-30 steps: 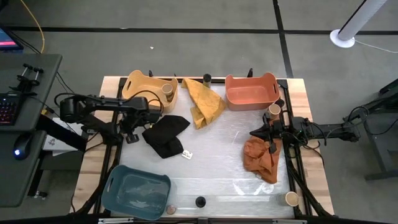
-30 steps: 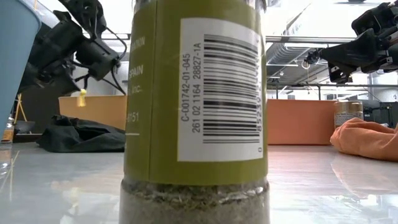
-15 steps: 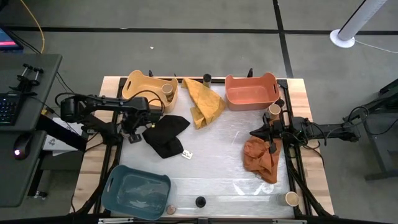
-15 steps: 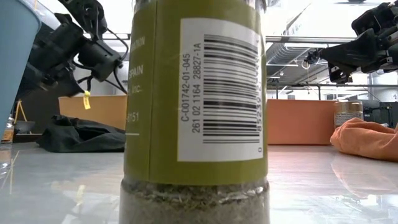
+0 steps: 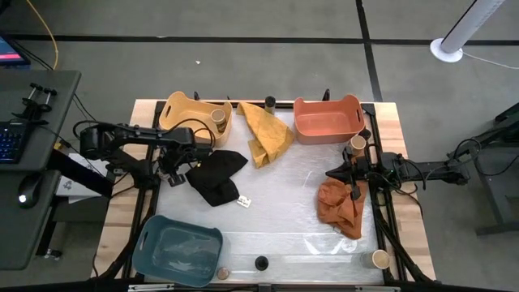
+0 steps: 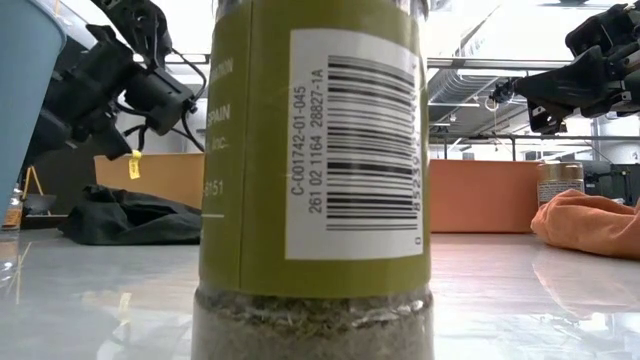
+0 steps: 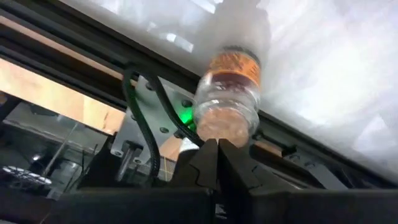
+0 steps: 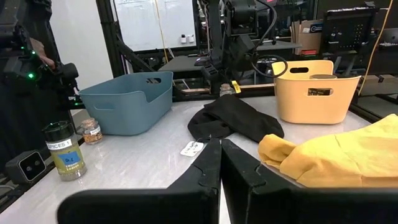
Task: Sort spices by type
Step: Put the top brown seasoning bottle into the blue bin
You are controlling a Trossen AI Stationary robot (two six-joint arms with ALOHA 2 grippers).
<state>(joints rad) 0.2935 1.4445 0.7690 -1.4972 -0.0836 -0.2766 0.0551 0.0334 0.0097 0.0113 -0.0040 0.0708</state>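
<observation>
Small spice jars stand scattered about the table. A black-topped one [image 5: 261,263] stands at the near edge and fills the low view with its green label [image 6: 315,170]. A brown-topped one [image 5: 222,274] is beside the blue bin. Tan-topped ones are inside the yellow bin [image 5: 217,116], by the orange bin [image 5: 357,144] and at the near right corner [image 5: 379,259]. My left gripper [image 7: 217,149] is shut and raised over the table's left edge. An orange-labelled jar [image 7: 227,93] lies just beyond its tips, untouched. My right gripper [image 8: 219,149] is shut above the orange cloth [image 5: 340,207].
A yellow bin [image 5: 174,109] and an orange bin [image 5: 302,130] sit along the far edge, a blue bin [image 5: 150,243] at the near left corner. A black cloth [image 5: 215,178] lies beside my left gripper, a yellow cloth [image 5: 266,134] between the far bins. Another black-topped jar [image 5: 269,102] stands at the far edge.
My left gripper has shifted slightly in the air over the table's left edge, and the small yellow tag hanging below it has swung. The jars, cloths and bins have stayed where they were.
</observation>
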